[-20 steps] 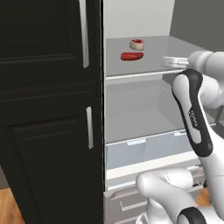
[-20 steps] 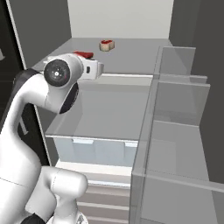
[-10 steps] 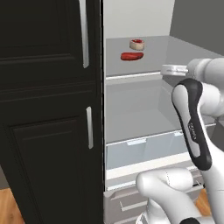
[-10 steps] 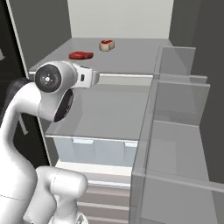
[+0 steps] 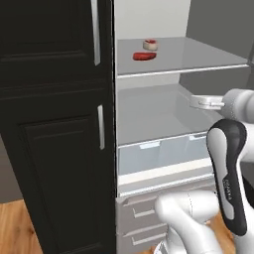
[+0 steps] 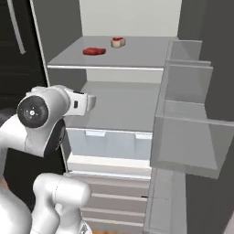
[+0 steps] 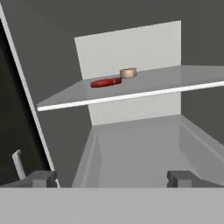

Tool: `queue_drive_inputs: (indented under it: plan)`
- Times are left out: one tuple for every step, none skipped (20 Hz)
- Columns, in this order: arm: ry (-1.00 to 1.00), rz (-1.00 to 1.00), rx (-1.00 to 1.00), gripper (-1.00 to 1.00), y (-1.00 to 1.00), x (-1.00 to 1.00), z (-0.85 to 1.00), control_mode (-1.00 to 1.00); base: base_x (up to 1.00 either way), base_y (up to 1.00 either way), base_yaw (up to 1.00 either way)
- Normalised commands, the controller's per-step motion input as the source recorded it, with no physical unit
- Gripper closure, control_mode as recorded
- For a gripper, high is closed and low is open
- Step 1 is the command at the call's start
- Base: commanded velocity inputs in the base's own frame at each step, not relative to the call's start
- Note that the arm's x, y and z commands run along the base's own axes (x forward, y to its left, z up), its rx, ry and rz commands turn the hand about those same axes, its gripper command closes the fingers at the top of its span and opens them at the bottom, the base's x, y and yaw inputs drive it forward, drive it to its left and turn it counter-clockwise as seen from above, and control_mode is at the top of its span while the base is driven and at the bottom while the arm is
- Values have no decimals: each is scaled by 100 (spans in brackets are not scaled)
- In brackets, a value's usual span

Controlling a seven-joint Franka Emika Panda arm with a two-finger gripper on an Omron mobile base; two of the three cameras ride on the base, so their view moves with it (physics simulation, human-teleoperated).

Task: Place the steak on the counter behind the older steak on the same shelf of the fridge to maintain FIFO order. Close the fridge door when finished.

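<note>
Two cuts on the shelf [image 6: 137,57] of the open fridge [image 5: 149,109]: the steak [image 6: 118,42], one thick chunk, red centre inside a cream rim, sits just behind the older steak [image 6: 94,51], one flat dark-red slab. Below them the gripper [image 7: 111,177] hangs with fingers spread wide, holding nothing.

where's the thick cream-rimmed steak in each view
Left base view: steak at top centre, far back on the shelf.
Right base view: upper middle, same shelf.
Hand view: above centre, small and pale.
Shared landmark: the flat older steak lies just in front of it and to its left in all three views.
</note>
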Motion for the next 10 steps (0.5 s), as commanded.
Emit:
queue_drive_inputs:
  plan:
    - [0,0,0,-100,0,0,0,100,-100,12,0]
    - [0,0,0,-100,0,0,0,100,-100,9,0]
    - [0,0,0,-100,0,0,0,100,-100,2,-3]
    - [0,0,0,-100,0,0,0,100,-100,0,-5]
    - [0,0,0,-100,0,0,0,100,-100,0,-5]
    - [0,0,0,-100,0,0,0,100,-100,0,-7]
    - [0,0,0,-100,0,0,0,100,-100,0,-9]
    - [0,0,0,-100,0,0,0,100,-100,0,-11]
    - [0,0,0,-100,0,0,0,100,-100,0,-13]
    - [0,0,0,-100,0,0,0,100,-100,-6,-13]
